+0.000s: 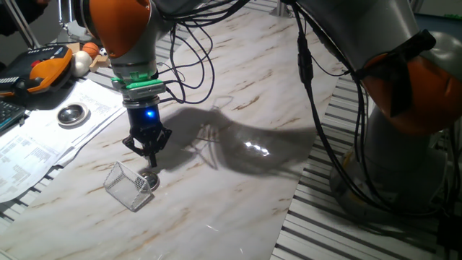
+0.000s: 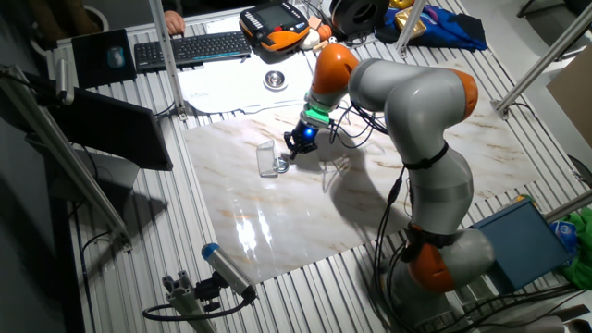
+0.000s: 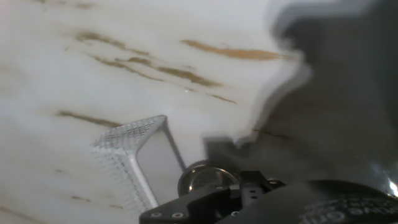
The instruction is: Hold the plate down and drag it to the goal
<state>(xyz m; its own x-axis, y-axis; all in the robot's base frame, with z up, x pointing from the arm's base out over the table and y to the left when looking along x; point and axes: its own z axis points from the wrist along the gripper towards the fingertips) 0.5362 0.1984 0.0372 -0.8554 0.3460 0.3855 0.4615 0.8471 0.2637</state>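
Note:
The plate (image 1: 150, 178) is a small shiny metal disc lying flat on the marble table, right at the open side of the goal (image 1: 130, 186), a small wire mesh box. My gripper (image 1: 151, 163) points down at a slant with its fingers together, the tips on or just above the plate. In the other fixed view the gripper (image 2: 294, 152) stands just right of the mesh box (image 2: 268, 159), with the plate (image 2: 282, 166) under it. In the hand view the plate (image 3: 207, 177) lies beside the mesh box (image 3: 127, 154), partly hidden by the gripper's body.
A larger round silver dish (image 1: 72, 114) sits on papers at the left. An orange and black pendant (image 1: 40, 66) and a keyboard (image 2: 190, 46) lie beyond it. Cables (image 1: 191, 50) hang beside the arm. The marble board's right edge (image 1: 303, 180) meets slatted table.

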